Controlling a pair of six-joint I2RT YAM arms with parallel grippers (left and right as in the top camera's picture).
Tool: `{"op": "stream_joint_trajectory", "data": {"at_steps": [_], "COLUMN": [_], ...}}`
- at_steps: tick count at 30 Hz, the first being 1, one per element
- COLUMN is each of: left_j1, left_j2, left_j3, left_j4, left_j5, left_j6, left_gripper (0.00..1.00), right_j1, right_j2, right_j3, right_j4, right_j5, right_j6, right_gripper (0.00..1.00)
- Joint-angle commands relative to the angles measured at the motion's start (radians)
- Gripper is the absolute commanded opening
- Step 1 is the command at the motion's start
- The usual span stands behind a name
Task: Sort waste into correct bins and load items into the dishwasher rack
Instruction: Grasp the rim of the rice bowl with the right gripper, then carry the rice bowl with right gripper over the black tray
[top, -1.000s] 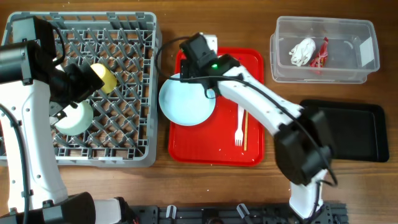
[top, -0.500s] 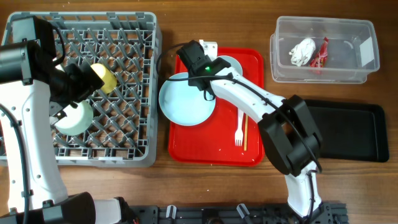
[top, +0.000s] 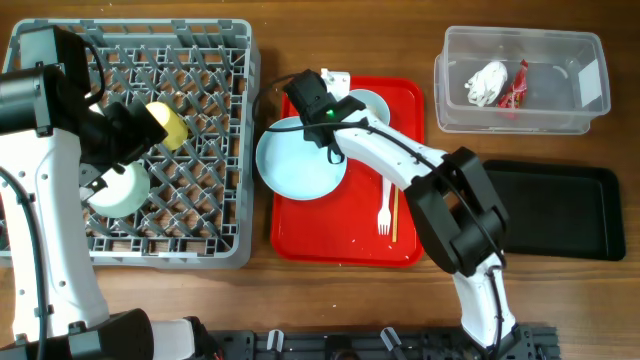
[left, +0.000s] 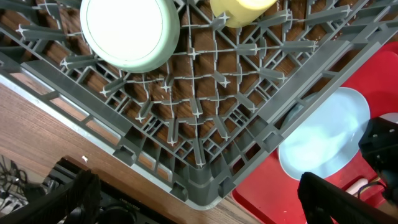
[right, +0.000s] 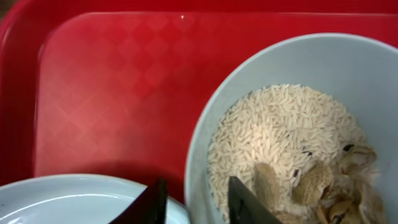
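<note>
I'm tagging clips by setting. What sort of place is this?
Probably a robot lab table staged as a dish-clearing station: a grey dishwasher rack, a red tray with plate and bowl, and a clear waste tub.

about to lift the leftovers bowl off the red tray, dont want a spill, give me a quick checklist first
1. Right gripper astride the bowl rim: ok, one finger outside, one inside.
2. Grip firm on the rim: cannot tell, slight gaps seem to show beside it.
3. Food scraps lying below the rim: ok, but keep the bowl level.
4. Blue plate clear of the fingers: not ok, its edge lies right by the outer finger.
5. Clear tub and black tray unobstructed: ok.
6. Left gripper out of the way: ok, open over the rack.
</note>
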Motion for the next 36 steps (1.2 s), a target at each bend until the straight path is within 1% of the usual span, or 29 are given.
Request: {"op": "stream_joint_trajectory", "data": {"at_steps": [1, 2, 3, 7, 9, 17, 20, 25, 29, 31, 33, 36], "left_j1": [0.004, 0.004, 0.004, 0.004, 0.004, 0.004, 0.004, 0.004, 0.004, 0.004, 0.004, 0.004], "left_j2": [0.000, 0.000, 0.000, 0.000, 0.000, 0.000, 0.000, 0.000, 0.000, 0.000, 0.000, 0.000], "left_j3": [0.000, 0.000, 0.000, 0.000, 0.000, 0.000, 0.000, 0.000, 0.000, 0.000, 0.000, 0.000], "left_j4": [0.001, 0.002, 0.001, 0.001, 0.001, 0.001, 0.001, 0.001, 0.001, 0.002, 0.001, 0.001], "left_j5": [0.008, 0.008, 0.008, 0.008, 0.008, 0.008, 0.008, 0.008, 0.008, 0.008, 0.008, 0.008], "left_j6": [-0.009, -0.009, -0.009, -0.009, -0.009, -0.009, -0.009, -0.009, -0.009, -0.009, -0.009, -0.009], "left_gripper": [1.00, 1.00, 1.00, 1.00, 1.00, 1.00, 1.00, 1.00, 1.00, 1.00, 1.00, 1.00], "right_j1": [0.000, 0.000, 0.000, 0.000, 0.000, 0.000, 0.000, 0.000, -0.003, -0.011, -0.035, -0.093], "right_j2": [0.016, 0.016, 0.016, 0.014, 0.012, -0.036, -0.085, -0.167, -0.231, -0.281, -0.341, -0.402], "right_j3": [0.002, 0.002, 0.002, 0.003, 0.007, 0.007, 0.007, 0.007, 0.007, 0.007, 0.007, 0.007], "right_j4": [0.004, 0.003, 0.002, 0.000, -0.008, -0.063, -0.099, -0.224, -0.296, -0.358, -0.435, -0.486], "right_j5": [0.023, 0.023, 0.023, 0.023, 0.023, 0.023, 0.024, 0.094, 0.094, 0.094, 0.093, 0.070], "right_j6": [0.015, 0.014, 0.014, 0.014, 0.014, 0.014, -0.042, -0.050, 0.008, 0.061, 0.119, 0.134], "right_gripper": [0.25, 0.20, 0.18, 0.17, 0.04, 0.04, 0.04, 0.04, 0.04, 0.04, 0.04, 0.04]}}
